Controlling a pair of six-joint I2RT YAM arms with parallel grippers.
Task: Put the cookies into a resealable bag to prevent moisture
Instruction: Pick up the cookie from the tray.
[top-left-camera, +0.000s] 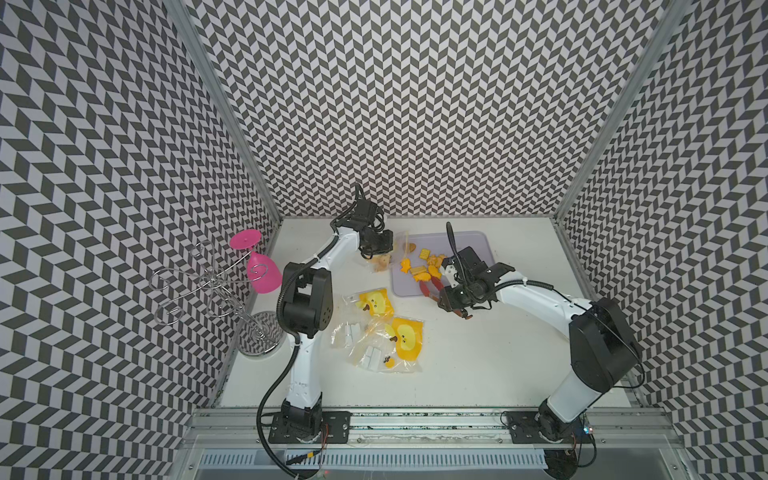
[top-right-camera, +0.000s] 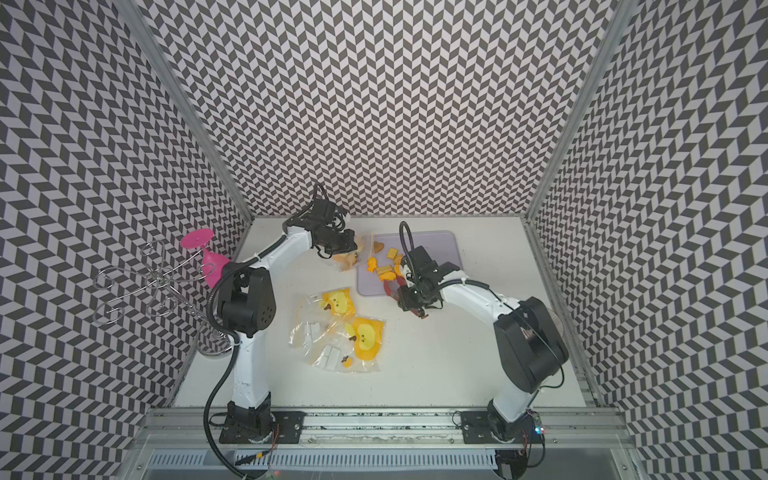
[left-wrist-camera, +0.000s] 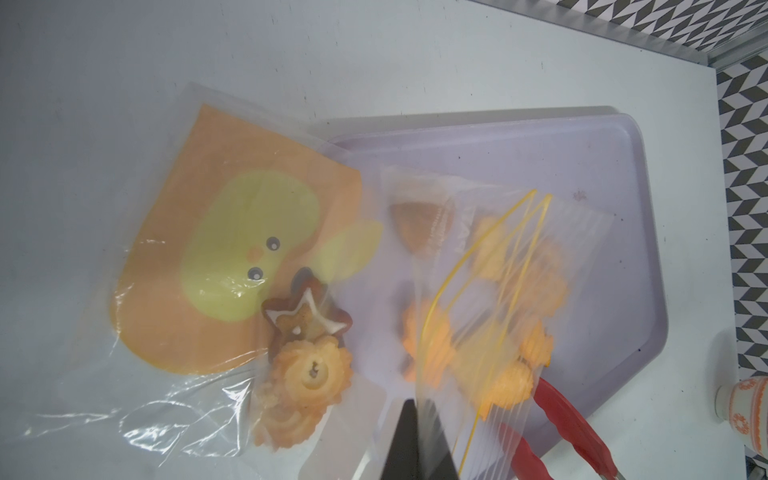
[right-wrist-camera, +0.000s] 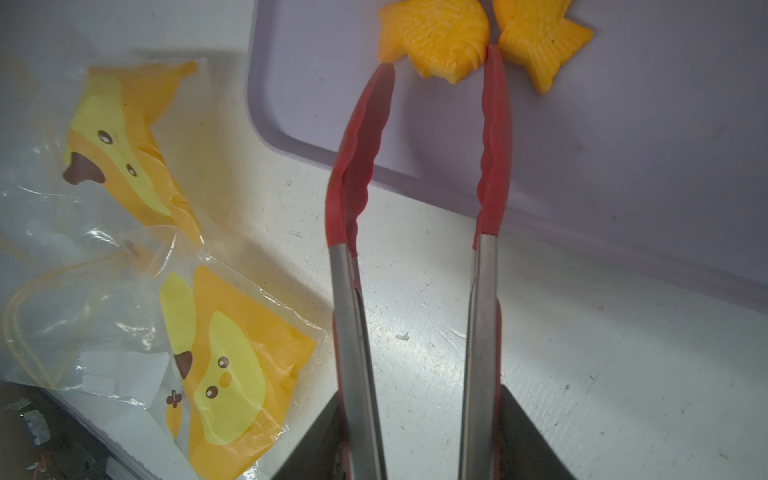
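Table (top-left-camera: 478, 353): we see a white, scuffed top.
Tray (top-left-camera: 473, 241): lavender, lying flat toward the back.
Bags (top-left-camera: 405, 332): we count two clear printed ones, overlapping, mid-table.
Wire rack (top-left-camera: 262, 334): base at the left edge.

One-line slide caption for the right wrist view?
Red-tipped tongs in the right gripper straddle a fish cookie on the lavender tray.

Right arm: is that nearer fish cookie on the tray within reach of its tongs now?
Likely yes: the open tongs tips flank the fish cookie on the tray, nothing between them.
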